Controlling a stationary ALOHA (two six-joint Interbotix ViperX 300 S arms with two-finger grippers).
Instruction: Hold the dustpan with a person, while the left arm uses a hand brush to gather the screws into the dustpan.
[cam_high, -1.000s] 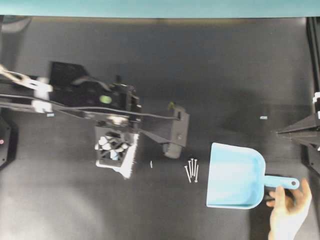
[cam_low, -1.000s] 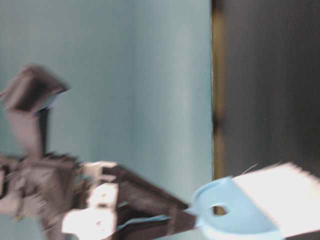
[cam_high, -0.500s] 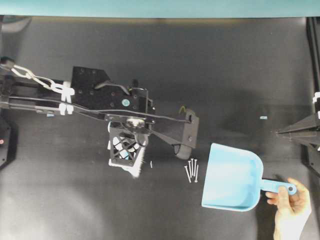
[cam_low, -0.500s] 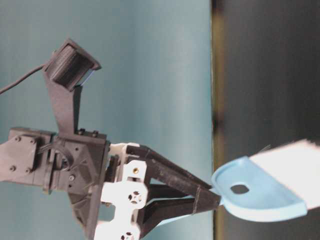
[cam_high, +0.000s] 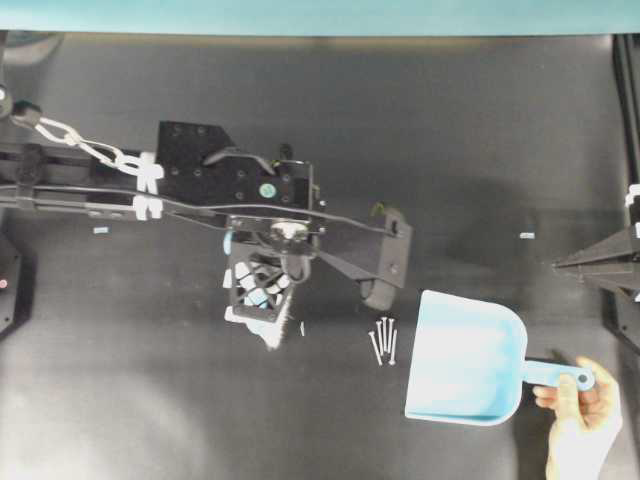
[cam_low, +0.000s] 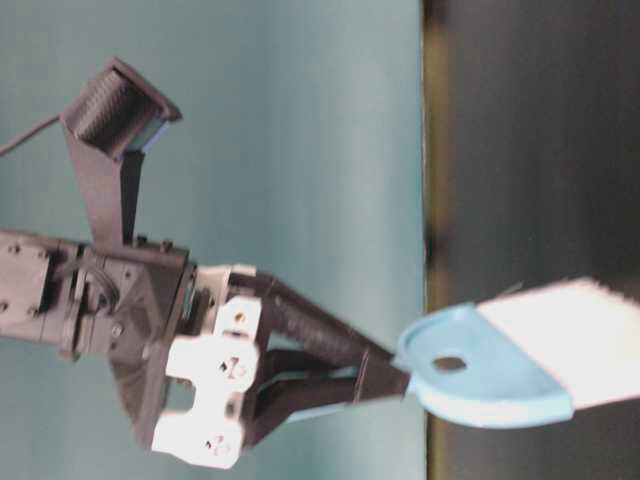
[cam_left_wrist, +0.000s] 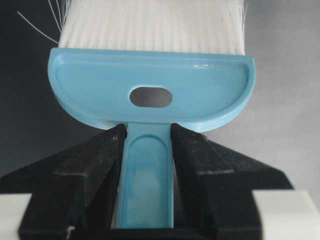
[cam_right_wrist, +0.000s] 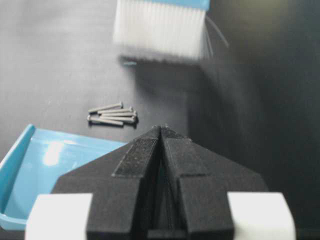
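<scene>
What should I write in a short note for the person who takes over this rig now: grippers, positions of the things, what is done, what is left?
Left gripper: shut on the hand brush handle, bristles toward the table.
Right gripper: shut, empty, parked at the right edge.
Person's hand: holds the dustpan by its handle, mouth facing the screws.
Screws: a cluster on the table just left of the dustpan mouth.
Done: brush gripped, dustpan in place.
Left: sweep all screws rightward into the dustpan; none are inside yet.

Black left arm (cam_high: 200, 185) (white clips, seemingly)
</scene>
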